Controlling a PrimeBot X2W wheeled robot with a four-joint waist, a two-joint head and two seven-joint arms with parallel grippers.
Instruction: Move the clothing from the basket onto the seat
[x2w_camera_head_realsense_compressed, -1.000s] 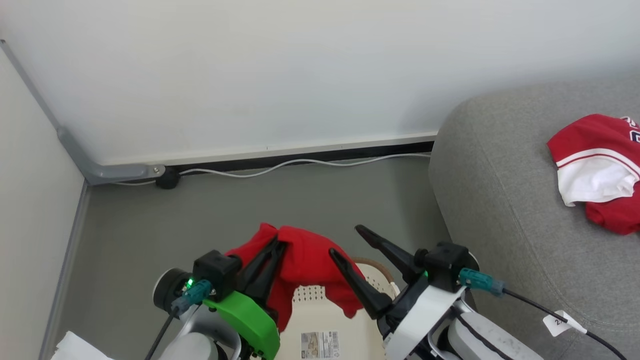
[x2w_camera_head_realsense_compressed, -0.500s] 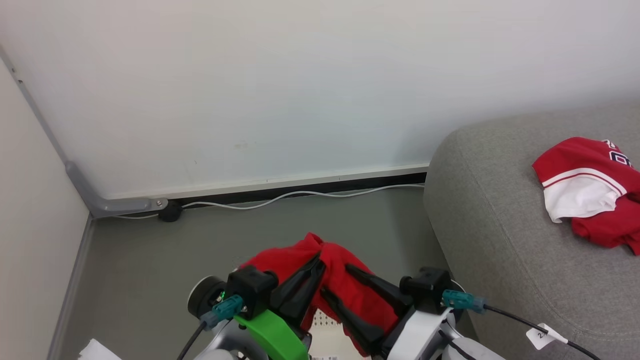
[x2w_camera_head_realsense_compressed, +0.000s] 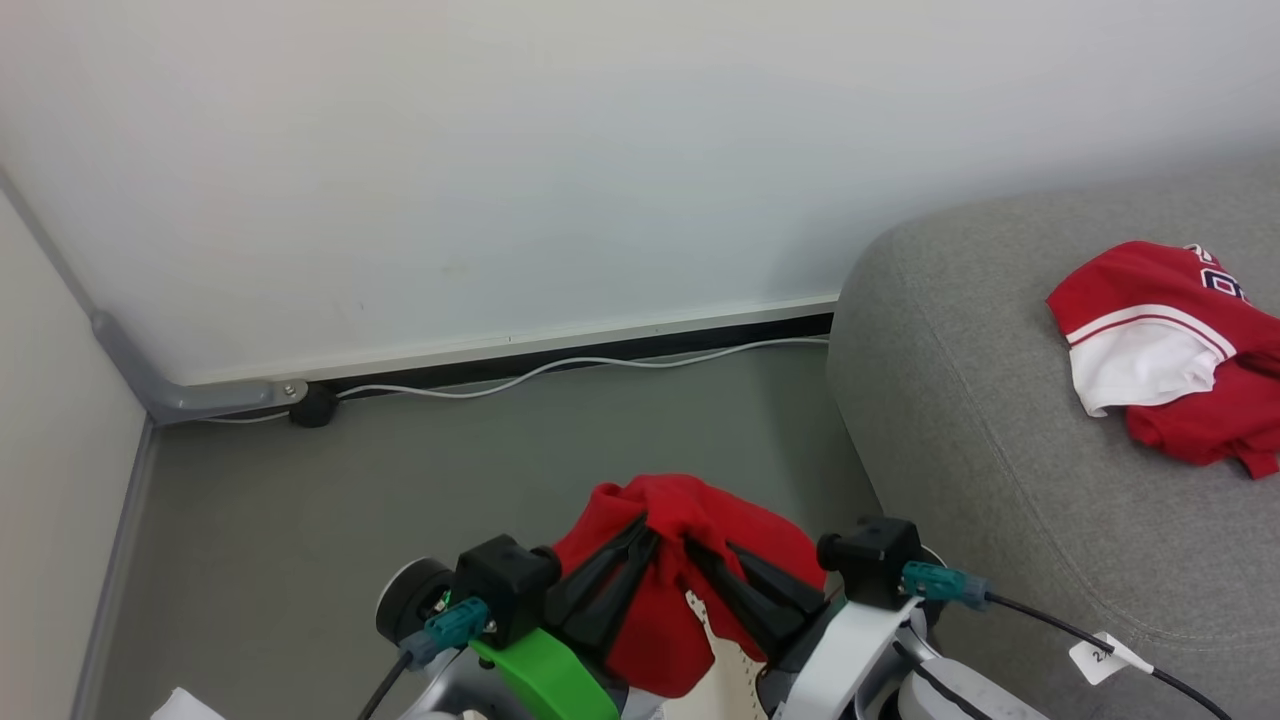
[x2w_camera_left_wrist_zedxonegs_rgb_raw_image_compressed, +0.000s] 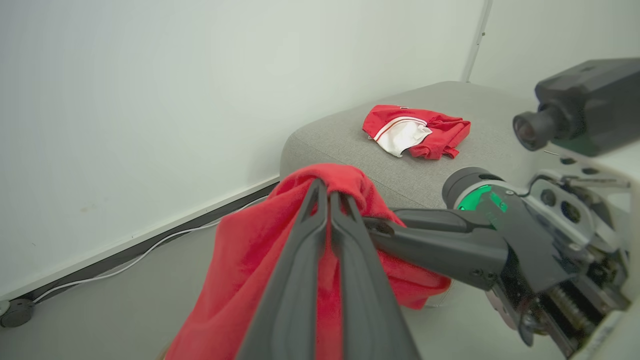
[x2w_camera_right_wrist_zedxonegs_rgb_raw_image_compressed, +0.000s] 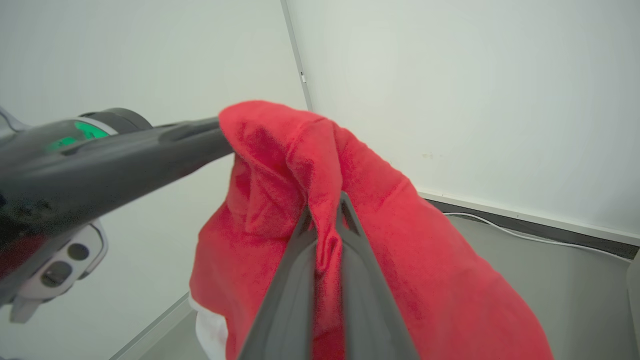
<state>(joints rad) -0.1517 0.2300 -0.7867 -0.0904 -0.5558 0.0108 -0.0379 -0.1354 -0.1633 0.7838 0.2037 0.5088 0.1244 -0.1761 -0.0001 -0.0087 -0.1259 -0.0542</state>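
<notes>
Two grips hold one bright red soft garment (x2w_camera_head_realsense_compressed: 700, 505) in the head view. The left gripper (x2w_camera_head_realsense_compressed: 647, 530) and the right gripper (x2w_camera_head_realsense_compressed: 705, 552) are each pinched tight on the same bunched peak of cloth, their tips almost touching. The garment hangs raised over a sliver of the cream-white perforated plastic basket (x2w_camera_head_realsense_compressed: 728, 675). A second red garment with a white panel (x2w_camera_head_realsense_compressed: 1160, 360) lies on the large light-grey fabric sofa (x2w_camera_head_realsense_compressed: 980, 450), off to our right.

We judge passing the garment from the left gripper to the right is the step in hand. To do it well, we open the left gripper, then lift with the right until the trailing hem is clear of the basket. We then swing the right arm alone to the right, carrying the garment to the sofa. We let go with the right only once the cloth rests on the cushion, beside the piece lying there.

From the left wrist we see what the head view hides: how far the cloth trails below the fingers, and the right fingers coming in sideways just under the peak.

From the right wrist we see the fold itself squeezed between the right fingers. We also see a white patch beneath the red; whether that is basket or garment panel we cannot tell.
</notes>
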